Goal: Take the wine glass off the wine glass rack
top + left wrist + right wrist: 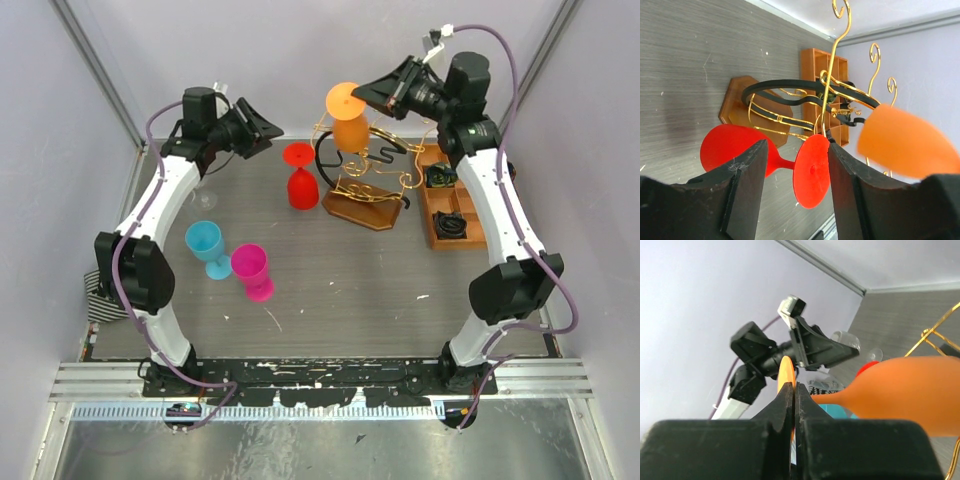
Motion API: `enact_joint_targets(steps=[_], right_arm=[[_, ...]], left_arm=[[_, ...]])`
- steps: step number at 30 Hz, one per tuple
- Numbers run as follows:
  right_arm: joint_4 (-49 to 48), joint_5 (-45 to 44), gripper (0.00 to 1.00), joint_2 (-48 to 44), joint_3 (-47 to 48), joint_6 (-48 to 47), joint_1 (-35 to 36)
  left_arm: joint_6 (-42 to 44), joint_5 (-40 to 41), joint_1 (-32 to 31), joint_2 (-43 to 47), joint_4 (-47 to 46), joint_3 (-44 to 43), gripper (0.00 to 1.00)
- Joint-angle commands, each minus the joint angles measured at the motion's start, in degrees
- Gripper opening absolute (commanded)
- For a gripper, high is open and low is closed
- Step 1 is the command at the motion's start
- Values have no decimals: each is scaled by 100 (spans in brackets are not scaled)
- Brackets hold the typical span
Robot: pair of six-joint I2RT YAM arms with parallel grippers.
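An orange wine glass (350, 128) hangs foot-up at the top of the gold wire wine glass rack (372, 172). My right gripper (366, 92) is shut on the rim of its foot disc. In the right wrist view the gripper (795, 387) pinches the thin disc edge, and the orange bowl (910, 395) juts right. I cannot tell whether the stem is clear of the wires. My left gripper (270, 133) stands open just behind a red glass (302, 185) that hangs upside down from the rack. In the left wrist view its red foot (811, 170) shows beyond the open gripper (797, 147).
An orange-brown compartment tray (450, 205) sits right of the rack's wooden base (365, 210). A blue glass (205, 245) and a pink glass (252, 270) stand at the left front. A clear glass (207, 198) stands by the left arm, with a striped cloth (100, 300) at the left edge.
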State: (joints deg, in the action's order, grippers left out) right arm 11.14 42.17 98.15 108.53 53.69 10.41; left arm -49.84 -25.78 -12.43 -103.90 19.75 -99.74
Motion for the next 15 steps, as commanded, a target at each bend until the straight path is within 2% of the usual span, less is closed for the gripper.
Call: enact_joint_targets(steps=[1,10,15], right_arm=[[-697,72,1,-487,300,202,-207],[-887,2,1,-1022,212,348,-617],[-893,177,1,-1141,104,457,-955]], left_arm=[[-61,-359,-8,-18,-155,203,57],[-104,-649,-201,133,-235,448,57],[-257,-744,-256,239,-498,615,50]])
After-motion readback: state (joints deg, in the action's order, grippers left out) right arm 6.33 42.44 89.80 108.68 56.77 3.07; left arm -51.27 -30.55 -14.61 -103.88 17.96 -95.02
